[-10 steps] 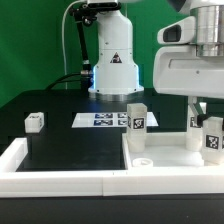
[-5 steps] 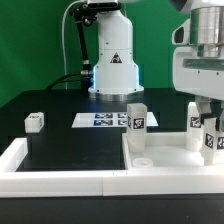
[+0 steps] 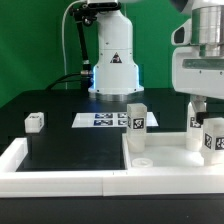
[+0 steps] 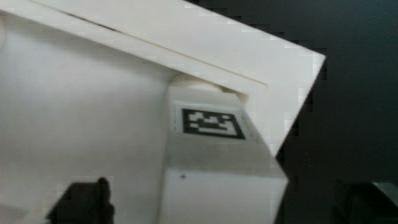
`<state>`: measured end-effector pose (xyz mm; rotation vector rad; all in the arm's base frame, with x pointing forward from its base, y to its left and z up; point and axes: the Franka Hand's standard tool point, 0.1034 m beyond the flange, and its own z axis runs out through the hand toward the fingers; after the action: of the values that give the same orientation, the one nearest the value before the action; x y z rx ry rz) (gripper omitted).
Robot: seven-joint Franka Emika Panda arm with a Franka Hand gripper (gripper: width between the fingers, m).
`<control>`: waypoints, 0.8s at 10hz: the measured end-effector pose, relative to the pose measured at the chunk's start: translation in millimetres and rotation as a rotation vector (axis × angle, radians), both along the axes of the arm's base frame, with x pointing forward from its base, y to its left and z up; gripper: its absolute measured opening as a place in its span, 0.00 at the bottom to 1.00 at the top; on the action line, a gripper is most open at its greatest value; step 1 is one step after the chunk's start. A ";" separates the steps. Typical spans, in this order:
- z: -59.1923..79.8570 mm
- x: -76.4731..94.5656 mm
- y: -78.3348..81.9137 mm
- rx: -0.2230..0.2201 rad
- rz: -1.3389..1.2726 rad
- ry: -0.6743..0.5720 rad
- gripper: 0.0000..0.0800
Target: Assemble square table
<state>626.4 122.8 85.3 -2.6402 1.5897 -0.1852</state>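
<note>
The square table's white slab point(image 3: 172, 160) lies at the exterior view's lower right. One tagged leg point(image 3: 136, 118) stands at its far left corner. A second tagged leg point(image 3: 212, 138) stands upright at the slab's right side, with a third leg point(image 3: 196, 122) just behind it. My gripper point(image 3: 207, 110) hangs right above that right-hand leg. In the wrist view this leg point(image 4: 217, 140) rises between my dark fingers point(image 4: 80, 200), with the gripper point(image 4: 222, 205) open and a gap on each side. A fourth leg point(image 3: 36, 121) lies alone at the left on the black table.
The marker board point(image 3: 98, 120) lies flat in the middle of the table, in front of the arm's base point(image 3: 112, 70). A long white border rail point(image 3: 60, 180) runs along the front edge and turns up the left side. A small round stub point(image 3: 143, 160) sits on the slab.
The jaws have spread wide and let go of the right-hand leg, which stays upright on the slab. Before that, the hand turned slightly in place.
</note>
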 end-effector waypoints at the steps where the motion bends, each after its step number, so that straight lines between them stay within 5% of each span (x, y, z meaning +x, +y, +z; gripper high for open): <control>1: -0.2 -0.9 4.2 -0.010 0.105 0.002 0.79; 8: 0.4 2.1 3.1 -0.100 0.752 -0.004 0.81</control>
<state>628.5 125.9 85.8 -3.0789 0.5048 -0.2273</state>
